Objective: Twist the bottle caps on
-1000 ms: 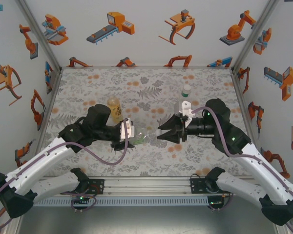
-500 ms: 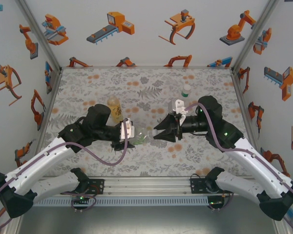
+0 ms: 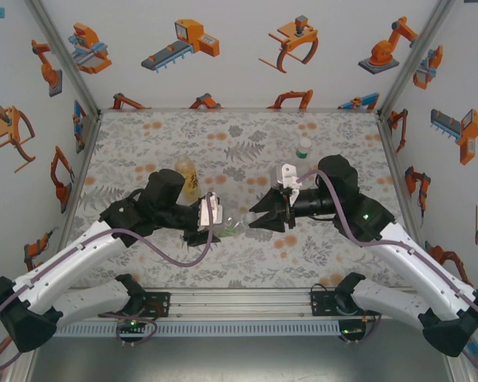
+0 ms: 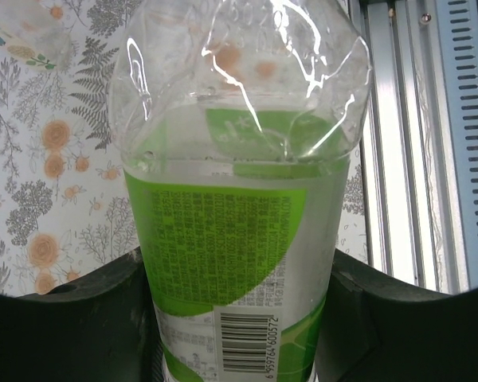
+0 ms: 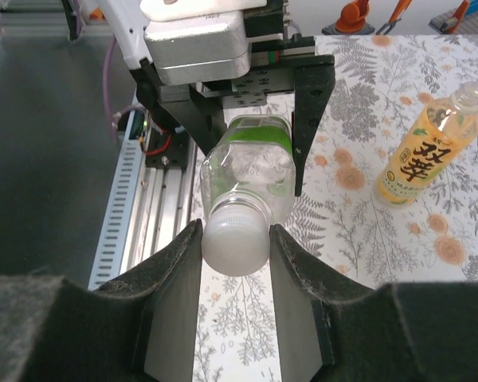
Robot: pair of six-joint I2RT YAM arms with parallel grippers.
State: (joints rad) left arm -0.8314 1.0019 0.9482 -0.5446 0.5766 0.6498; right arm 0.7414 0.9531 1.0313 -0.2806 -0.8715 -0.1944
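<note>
Right arm has swung in toward the left arm since a second ago, and its gripper now meets the bottle neck. Left arm barely shifted.

Right gripper (image 5: 233, 237): jaws nearly closed, pads (image 5: 175, 294) pinching the white cap (image 5: 236, 256) from both sides. The cap sits on the neck of the clear bottle (image 5: 247, 171), straight ahead of the fingers.

Left gripper (image 4: 239, 326): clamped on the green-labelled body of the clear bottle, one finger (image 4: 64, 318) on each side, barcode end nearest the palm.

Clear bottle: held on its side between the two grippers. Its long axis runs from one gripper to the other, neck toward the right gripper, base end in the left. Walls are transparent; cannot tell whether there is liquid inside.

Amber bottle (image 3: 187, 175): upright on the table (image 3: 143, 135), just beyond the left arm. It holds amber-yellow liquid up to about the shoulder.

Green bottle (image 3: 303, 150): upright, beyond the right gripper and apart from it. Contents are too small to read.
</note>
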